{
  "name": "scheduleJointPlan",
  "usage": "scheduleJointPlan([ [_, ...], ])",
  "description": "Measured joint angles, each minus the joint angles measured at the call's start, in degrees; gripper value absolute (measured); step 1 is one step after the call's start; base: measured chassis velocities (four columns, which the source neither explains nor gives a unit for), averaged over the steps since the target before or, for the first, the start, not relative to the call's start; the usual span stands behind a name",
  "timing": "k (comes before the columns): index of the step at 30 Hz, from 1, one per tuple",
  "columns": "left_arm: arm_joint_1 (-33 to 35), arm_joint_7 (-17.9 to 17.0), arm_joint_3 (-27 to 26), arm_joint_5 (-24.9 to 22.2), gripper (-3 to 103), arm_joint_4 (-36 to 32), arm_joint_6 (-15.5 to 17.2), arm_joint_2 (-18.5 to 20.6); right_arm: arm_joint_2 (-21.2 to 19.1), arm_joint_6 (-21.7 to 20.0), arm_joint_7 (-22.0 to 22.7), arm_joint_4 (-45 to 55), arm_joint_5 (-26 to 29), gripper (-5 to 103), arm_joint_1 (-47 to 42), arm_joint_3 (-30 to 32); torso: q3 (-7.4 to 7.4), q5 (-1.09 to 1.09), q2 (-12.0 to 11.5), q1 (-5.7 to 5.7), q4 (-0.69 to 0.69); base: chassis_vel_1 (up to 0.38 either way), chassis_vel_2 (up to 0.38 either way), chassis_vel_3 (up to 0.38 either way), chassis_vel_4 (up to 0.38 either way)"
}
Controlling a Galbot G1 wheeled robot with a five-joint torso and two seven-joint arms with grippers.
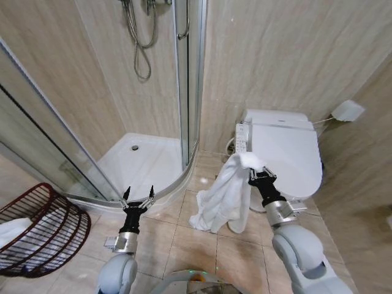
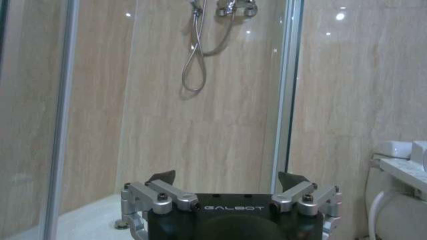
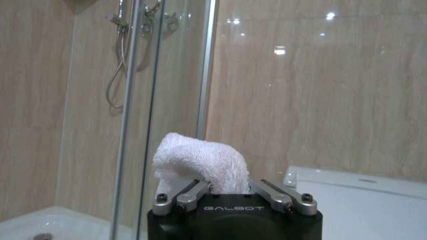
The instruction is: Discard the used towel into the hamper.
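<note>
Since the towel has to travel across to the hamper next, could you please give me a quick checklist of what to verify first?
1. Right claw shut on the towel: ok, a fold sticks up between its fingers in the right wrist view.
2. Towel clear of the floor: cannot tell, its lower end hangs low by the tiles.
3. Hamper open and reachable: ok, at the robot's far left, tilted.
4. Room in the hamper: ok, though something white already lies inside.
5. Left claw out of the way: not ok, open and raised between towel and hamper.
</note>
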Motion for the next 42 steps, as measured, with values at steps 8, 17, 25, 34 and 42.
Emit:
scheduleJointPlan([
  [8,-0.13,0.13,-0.16,0.00,100,-0.10,0.18,-0.37,-0.18,0.03,-0.16,-0.02,-0.29,9,0.77,-1.15,0.00,0.00,0.00,0.00,0.00,0.000,0.000,0.000,0.000],
  [17,-0.08,0.16,-0.25,0.09,100,-0.12,0.15,-0.59,-0.33,0.16,-0.51,-0.41,-0.20,9,0.92,-0.94,0.00,0.00,0.00,0.00,0.00,0.020,0.021,0.026,0.020],
  [25,0.33,0.17,-0.39,0.22,100,-0.68,0.00,-1.03,-0.50,0.20,-0.73,-0.21,0.03,9,0.91,-0.91,0.00,0.01,0.00,0.00,0.00,0.052,0.053,0.070,0.050],
  [34,1.28,0.18,-0.38,0.44,100,-1.14,-0.53,-1.58,-0.48,0.54,-1.09,-0.13,-0.07,9,0.60,-1.19,0.00,0.00,0.00,0.00,-0.01,0.060,0.053,0.066,0.056],
  [42,1.86,0.17,-0.59,0.45,100,-1.47,-1.10,-1.73,-0.48,0.68,-1.40,-0.15,-0.19,9,0.53,-1.22,0.00,0.00,0.00,0.00,0.01,0.091,0.090,0.091,0.097],
])
